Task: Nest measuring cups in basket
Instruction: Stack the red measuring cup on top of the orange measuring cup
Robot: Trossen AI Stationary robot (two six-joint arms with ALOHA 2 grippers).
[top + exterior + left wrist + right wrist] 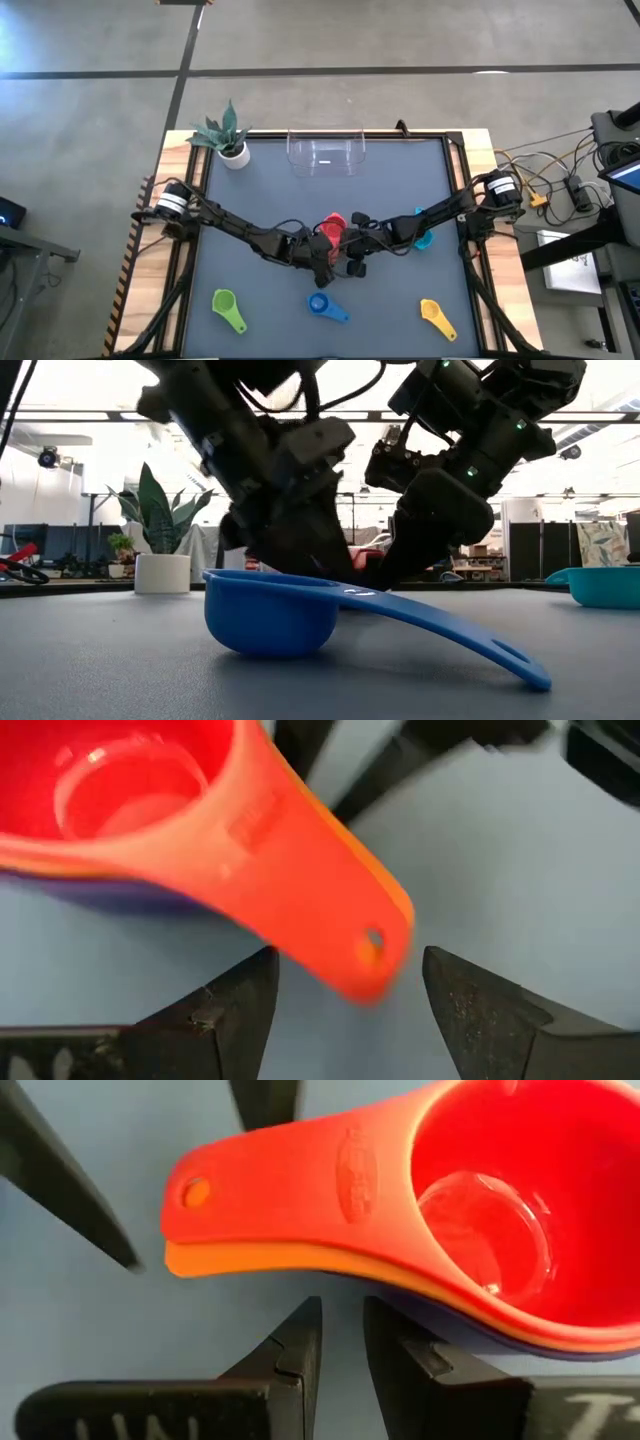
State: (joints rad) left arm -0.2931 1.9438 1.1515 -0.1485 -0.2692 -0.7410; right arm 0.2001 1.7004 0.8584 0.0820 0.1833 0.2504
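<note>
A stack of nested measuring cups, red on orange on purple, rests on the table's middle. My left gripper is open, its fingers on either side of the stack's handle end without touching it. My right gripper is shut, its tips close by the stack's side under the handle root. The blue cup, green cup and yellow cup lie near the near edge. The teal cup sits partly under my right arm. The clear basket stands at the far edge. My right gripper has its shut fingertips next to the stack's side, below the orange handle's root. It comes in low across the table. I cannot tell whether they touch the stack.
A small white pot with a plant stands at the far left corner, beside the basket. In the low view the blue cup lies in front of both grippers, its handle pointing right. Bare table lies between the stack and the basket.
</note>
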